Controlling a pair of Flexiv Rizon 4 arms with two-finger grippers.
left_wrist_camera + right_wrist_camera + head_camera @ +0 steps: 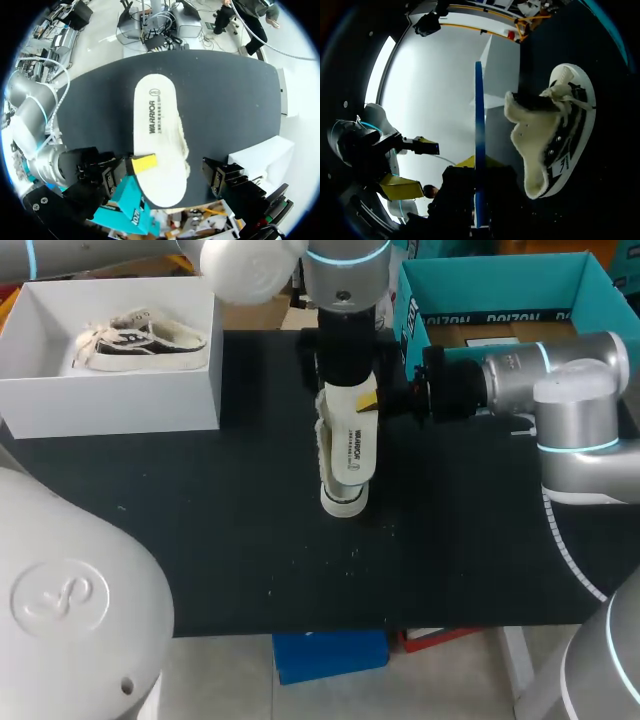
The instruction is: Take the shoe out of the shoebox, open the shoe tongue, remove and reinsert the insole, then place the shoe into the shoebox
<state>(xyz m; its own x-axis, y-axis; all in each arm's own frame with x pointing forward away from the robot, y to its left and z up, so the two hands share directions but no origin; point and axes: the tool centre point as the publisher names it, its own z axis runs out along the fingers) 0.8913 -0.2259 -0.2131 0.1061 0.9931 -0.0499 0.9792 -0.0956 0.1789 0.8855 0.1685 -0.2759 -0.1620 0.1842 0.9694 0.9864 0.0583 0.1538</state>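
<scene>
The table (200, 540) carries the white box (110, 405) at its far left corner, with 1 spare shoe (145, 343) lying inside. The other shoe (347, 445) is out at mid-table, its removed white insole turned toward the head camera and fleece lining showing along 1 edge. The left gripper (342, 380) hangs straight over the toe end. The right gripper (378, 400) comes in level from the right, gripping the insole near its toe end. The left is open, the right closed on the insole. Step 1 looks done and the tongue is open, with the insole already out. Next, the insole should go back into the shoe.
</scene>
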